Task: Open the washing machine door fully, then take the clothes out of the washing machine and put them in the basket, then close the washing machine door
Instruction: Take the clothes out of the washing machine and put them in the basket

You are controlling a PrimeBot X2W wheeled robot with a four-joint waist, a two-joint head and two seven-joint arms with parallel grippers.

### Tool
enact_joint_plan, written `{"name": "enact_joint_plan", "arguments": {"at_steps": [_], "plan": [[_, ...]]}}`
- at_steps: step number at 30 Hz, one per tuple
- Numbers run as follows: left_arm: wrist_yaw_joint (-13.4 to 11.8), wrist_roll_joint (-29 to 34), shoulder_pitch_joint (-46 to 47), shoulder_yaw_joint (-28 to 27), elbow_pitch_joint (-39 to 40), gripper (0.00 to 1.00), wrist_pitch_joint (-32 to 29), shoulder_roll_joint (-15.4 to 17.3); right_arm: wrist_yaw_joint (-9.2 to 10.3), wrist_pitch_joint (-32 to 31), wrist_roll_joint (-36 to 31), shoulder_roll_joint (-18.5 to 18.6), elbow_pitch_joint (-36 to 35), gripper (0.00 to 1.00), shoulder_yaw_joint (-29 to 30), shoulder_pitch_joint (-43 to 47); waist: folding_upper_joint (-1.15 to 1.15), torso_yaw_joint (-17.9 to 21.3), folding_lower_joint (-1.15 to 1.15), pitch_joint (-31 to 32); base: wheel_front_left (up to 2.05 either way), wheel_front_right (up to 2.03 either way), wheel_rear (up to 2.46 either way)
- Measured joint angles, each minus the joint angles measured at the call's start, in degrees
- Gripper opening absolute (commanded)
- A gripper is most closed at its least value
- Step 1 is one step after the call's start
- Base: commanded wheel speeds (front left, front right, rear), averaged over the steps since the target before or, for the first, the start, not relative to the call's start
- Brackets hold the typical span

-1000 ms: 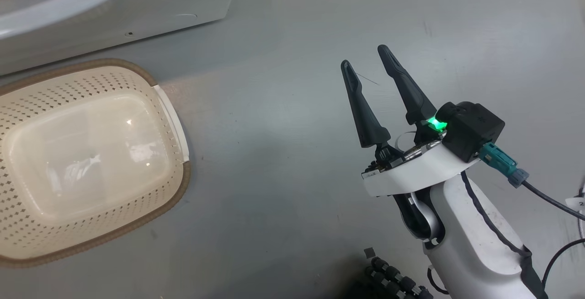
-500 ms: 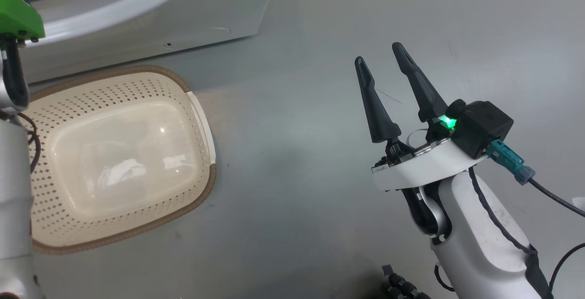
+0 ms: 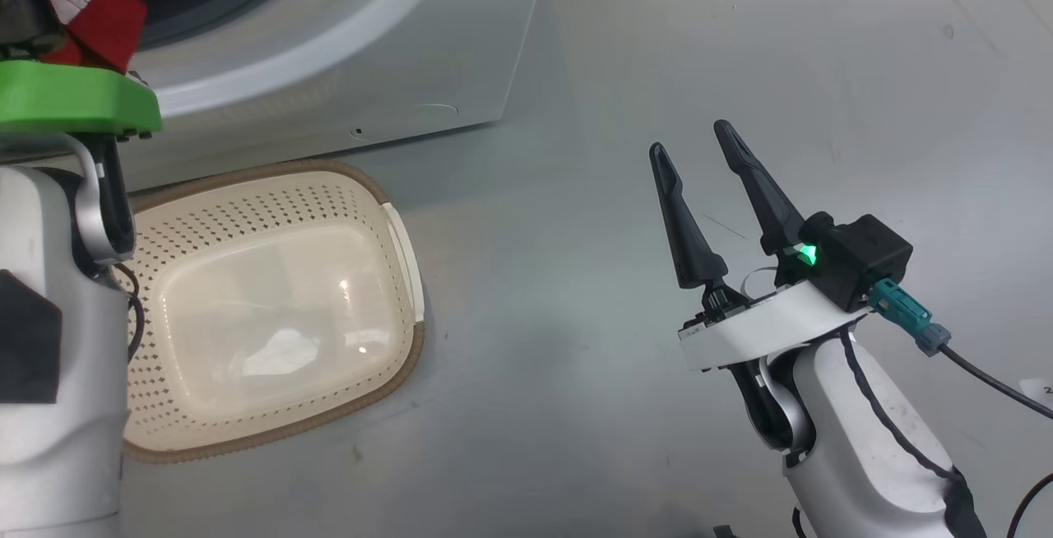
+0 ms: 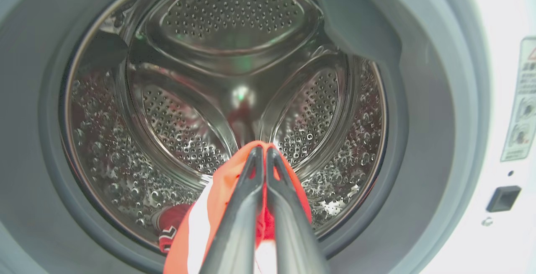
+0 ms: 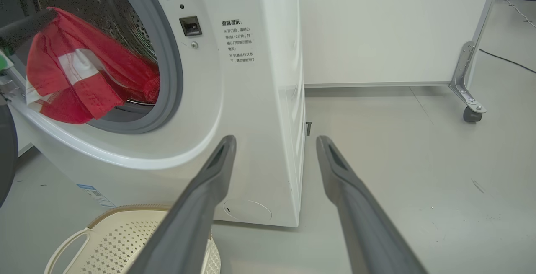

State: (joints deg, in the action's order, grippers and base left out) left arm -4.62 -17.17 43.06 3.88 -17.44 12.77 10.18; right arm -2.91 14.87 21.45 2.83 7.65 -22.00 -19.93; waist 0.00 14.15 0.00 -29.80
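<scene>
My left gripper (image 4: 264, 150) is shut on the red clothes (image 4: 217, 211) with white trim, just in front of the steel drum (image 4: 234, 77) of the washing machine (image 5: 251, 77). The clothes (image 5: 83, 77) hang from it across the grey gasket (image 5: 171, 77) at the round opening, and one end still lies in the drum. A black curve at the left edge looks like the washing machine door (image 5: 6, 152), swung open. The cream basket (image 3: 280, 308) stands empty on the floor below the opening. My right gripper (image 3: 691, 140) hovers open and empty over the floor, right of the basket.
Grey floor (image 3: 576, 275) spreads to the right of the machine. A white partition on a castor (image 5: 471, 112) stands behind, with a cable (image 5: 506, 60) on the floor. My left forearm (image 3: 49, 357) rises beside the basket's left side.
The head camera has swung, so the basket and machine sit further right and lower. My left arm with the red clothes has come into view at the left. The right gripper stays open.
</scene>
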Motion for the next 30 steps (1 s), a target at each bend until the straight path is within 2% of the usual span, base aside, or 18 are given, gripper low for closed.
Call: {"name": "enact_joint_plan", "arguments": {"at_steps": [19, 30], "plan": [[-1.1, 2.1, -9.2, 1.5, 11.8, 0.0, 1.0, -3.0, -0.07, 0.0, -1.0, 0.0, 1.9, 1.0, 2.4, 5.9, 0.0, -3.3, 0.0, 10.5, 0.0, 0.0, 0.0], [-1.5, 2.6, -17.1, 2.0, 15.9, 0.0, 0.6, -4.0, -0.55, 0.0, -1.5, 0.0, 2.0, 1.0, 2.7, 8.0, 0.0, -5.3, 0.0, 14.0, 0.0, 0.0, 0.0]]}}
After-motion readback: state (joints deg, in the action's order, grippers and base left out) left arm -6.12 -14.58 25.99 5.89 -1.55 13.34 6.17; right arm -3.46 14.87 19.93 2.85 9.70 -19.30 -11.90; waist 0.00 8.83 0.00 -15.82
